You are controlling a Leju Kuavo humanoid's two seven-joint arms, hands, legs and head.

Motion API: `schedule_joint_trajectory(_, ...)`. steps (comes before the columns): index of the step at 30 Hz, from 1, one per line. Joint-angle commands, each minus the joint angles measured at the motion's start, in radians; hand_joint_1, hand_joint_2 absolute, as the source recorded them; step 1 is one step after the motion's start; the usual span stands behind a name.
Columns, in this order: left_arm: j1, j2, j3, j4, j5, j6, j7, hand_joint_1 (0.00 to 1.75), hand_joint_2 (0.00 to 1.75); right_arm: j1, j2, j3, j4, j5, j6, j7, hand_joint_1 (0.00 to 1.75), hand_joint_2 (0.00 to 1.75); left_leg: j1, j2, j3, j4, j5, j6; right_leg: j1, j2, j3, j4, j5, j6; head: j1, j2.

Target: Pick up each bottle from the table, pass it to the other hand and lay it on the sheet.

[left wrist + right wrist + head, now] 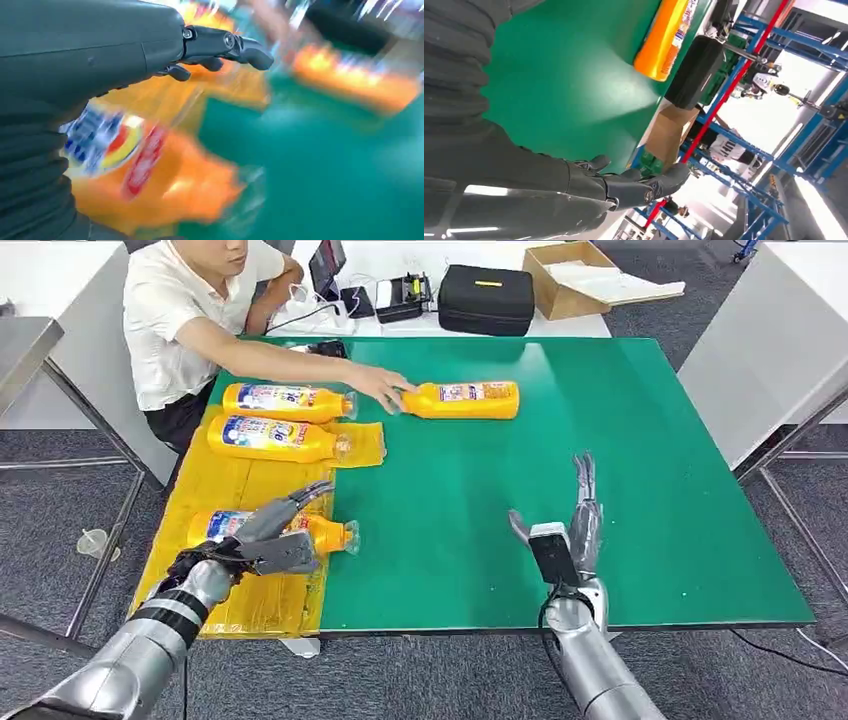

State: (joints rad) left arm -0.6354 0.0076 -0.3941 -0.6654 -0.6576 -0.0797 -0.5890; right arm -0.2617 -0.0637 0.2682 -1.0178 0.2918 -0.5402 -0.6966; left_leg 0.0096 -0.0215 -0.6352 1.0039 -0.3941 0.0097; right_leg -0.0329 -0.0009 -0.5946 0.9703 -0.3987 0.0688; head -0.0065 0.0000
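Observation:
Three orange bottles lie on the yellow sheet [240,615] at the table's left side: two at the back [285,400] [270,438] and one at the front [325,535]. My left hand [270,540] hovers just over the front bottle [150,175] with its fingers [220,47] stretched out and nothing in its grasp. A fourth orange bottle [465,400] lies on the green table [650,490] at the back, and a person's hand [385,390] touches its cap end. My right hand [565,530] is open over the table's front middle, fingers straight, well short of that bottle [664,40].
A person in a white shirt [180,310] sits at the table's back left, one arm reaching across. Behind the table stand a black case [487,298], a cardboard box [570,275] and small devices with cables [400,295]. The green surface at the right is bare.

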Motion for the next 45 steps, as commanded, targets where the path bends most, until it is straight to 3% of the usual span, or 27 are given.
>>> schedule_joint_trajectory(1,0.15,-0.026,-0.001,-0.48,0.266,0.02,0.029,0.0,1.75,-0.027,-0.022,0.021,0.016,0.018,-0.013,-0.002,0.0,1.75,0.002,0.003,0.004,0.002,-0.005,0.0,0.003,0.001,0.005,0.0,-0.004,-0.006,0.0,0.0)
schedule_joint_trajectory(12,0.156,-0.003,-0.022,-0.547,0.343,0.017,0.044,0.0,1.75,-0.06,-0.031,0.014,0.077,0.079,-0.012,-0.002,0.0,1.75,0.001,0.004,0.0,0.001,-0.002,0.0,0.002,0.002,0.0,0.0,-0.001,-0.004,0.0,0.0)
schedule_joint_trajectory(16,0.156,0.007,-0.053,-0.573,0.364,-0.007,0.051,0.0,1.75,-0.141,-0.042,-0.033,0.241,0.276,-0.055,0.0,0.0,1.75,0.001,0.004,0.001,0.001,-0.002,0.0,0.002,0.002,0.001,0.0,-0.001,-0.004,0.0,0.0)
schedule_joint_trajectory(19,0.183,-0.013,-0.067,-0.599,0.331,0.044,0.048,0.0,1.75,-0.248,-0.084,-0.01,0.399,0.552,-0.079,0.175,0.0,1.75,0.001,0.005,0.001,0.002,-0.003,0.001,0.002,0.002,0.001,0.0,-0.001,-0.004,0.0,0.0)
schedule_joint_trajectory(22,0.216,-0.05,-0.069,-0.575,0.35,0.053,0.084,0.0,1.75,-0.308,-0.106,0.013,0.482,0.688,-0.033,0.295,0.0,1.75,0.0,0.005,0.002,0.001,-0.003,0.001,0.001,0.003,0.002,0.0,-0.001,-0.004,0.0,0.0)
schedule_joint_trajectory(25,0.212,-0.055,-0.087,-0.524,0.319,0.103,0.097,0.0,1.75,-0.334,-0.108,0.011,0.518,0.707,0.101,0.334,0.0,1.75,-0.001,0.002,0.001,0.0,-0.001,0.0,0.0,0.001,0.001,-0.001,-0.001,-0.003,0.0,0.0)
schedule_joint_trajectory(31,0.168,-0.07,-0.077,-0.495,0.359,0.078,0.084,0.0,1.75,-0.409,-0.085,0.033,0.614,0.689,0.325,0.311,0.0,1.75,0.0,0.002,0.0,0.001,-0.001,0.0,0.001,0.001,-0.001,0.0,-0.001,-0.003,0.0,0.0)
schedule_joint_trajectory(35,0.161,-0.075,-0.076,-0.488,0.367,0.07,0.087,0.0,1.75,-0.424,-0.078,0.048,0.621,0.699,0.34,0.323,0.0,1.75,0.001,0.004,0.001,0.001,-0.001,0.0,0.002,0.002,0.0,0.0,0.0,-0.003,0.0,0.0)
schedule_joint_trajectory(42,0.143,-0.079,-0.091,-0.477,0.403,0.025,0.091,0.0,1.75,-0.496,-0.086,0.122,0.634,0.685,0.576,0.296,0.0,1.75,0.0,0.005,0.001,0.002,-0.001,0.001,0.001,0.003,0.0,0.001,0.001,-0.003,0.0,0.0)
schedule_joint_trajectory(45,0.143,-0.08,-0.092,-0.478,0.403,0.025,0.091,0.0,1.75,-0.497,-0.088,0.122,0.634,0.684,0.577,0.296,0.0,1.75,0.0,0.005,0.0,0.002,-0.001,0.001,0.001,0.003,0.0,0.001,0.001,-0.002,0.0,0.0)
